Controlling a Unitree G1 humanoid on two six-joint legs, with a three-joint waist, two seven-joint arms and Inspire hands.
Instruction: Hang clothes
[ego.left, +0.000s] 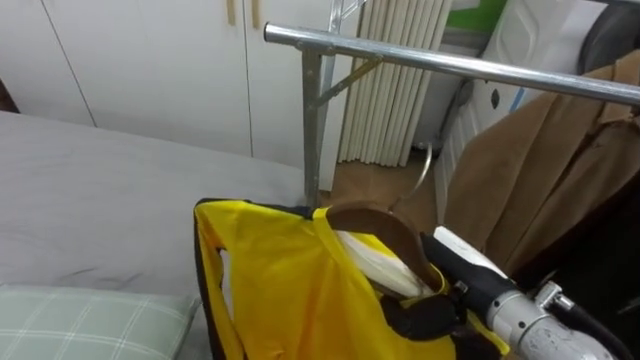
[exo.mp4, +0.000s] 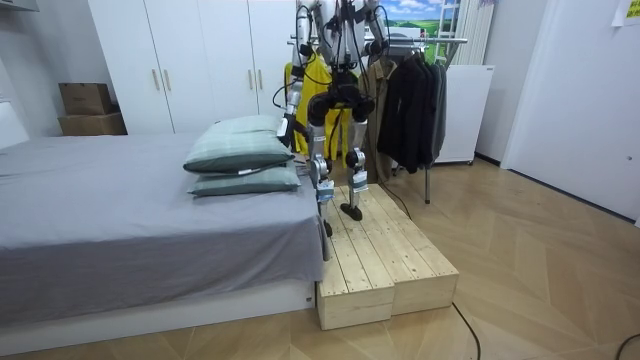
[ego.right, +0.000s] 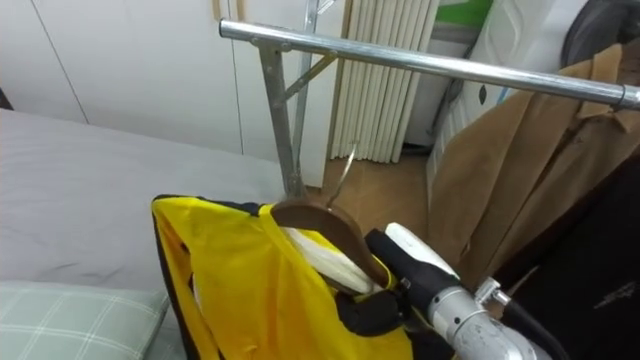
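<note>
Bright yellow jacket (ego.left: 290, 290) with black edging. Dark brown wooden hanger (ego.left: 385, 222). Bare silver rail (ego.left: 450, 62). Plain tan coat (ego.left: 540, 170), and a black garment (ego.right: 590, 290) beside it. Flat grey bed (ego.left: 100, 190). Pale green pillow (ego.left: 90, 320) with a white check. White wardrobe (ego.left: 150, 60). Cream curtain (ego.left: 395, 70). Black right hand (ego.left: 425, 315) with a silver wrist.

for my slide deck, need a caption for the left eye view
Right robot hand holds a yellow garment on a wooden hanger below the metal rail, beside a hung brown coat.

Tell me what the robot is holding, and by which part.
The right hand holds the wooden hanger carrying the yellow garment, gripped on one sloping arm.
</note>
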